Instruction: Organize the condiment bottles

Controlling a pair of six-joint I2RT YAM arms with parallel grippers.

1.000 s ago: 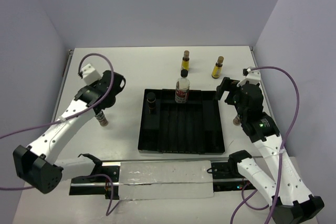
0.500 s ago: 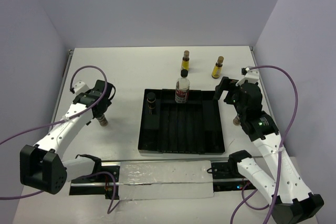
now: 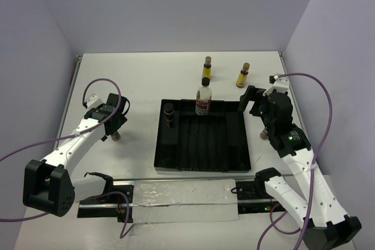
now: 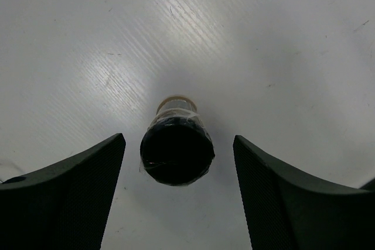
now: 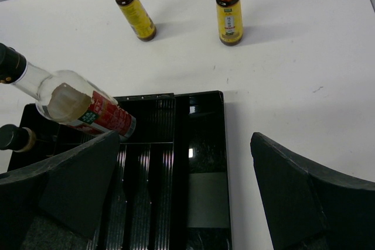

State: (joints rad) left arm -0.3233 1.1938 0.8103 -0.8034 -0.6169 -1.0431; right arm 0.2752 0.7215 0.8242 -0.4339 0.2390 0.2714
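- Change: the left arm has swung in and dropped low over the lone dark-brown jar (image 4: pixel 176 157) standing on the surface (image 3: pixel 129 80) left of the black tray (image 3: pixel 202 168). A second ago it was higher and set further back.
- The left jaws are spread, one on each side of the jar. The wrist view shows bare surface in both gaps, so nothing is pinched yet.
- Meaning: in my judgement a pick of this jar is at hand, with only the closing left to do.
- The right jaws are spread wide and empty, hovering unchanged over the tray's back right corner.
- Jar condition: upright, short, with a glossy black lid, a clear wrap at the neck and a pale base.
- Other bottles: the tall clear bottle (image 3: pixel 203 100) and one jar (image 3: pixel 169 112) stand at the back of the tray.
- Two yellow bottles (image 3: pixel 207 66) (image 3: pixel 243 75) stand on the surface behind the tray.
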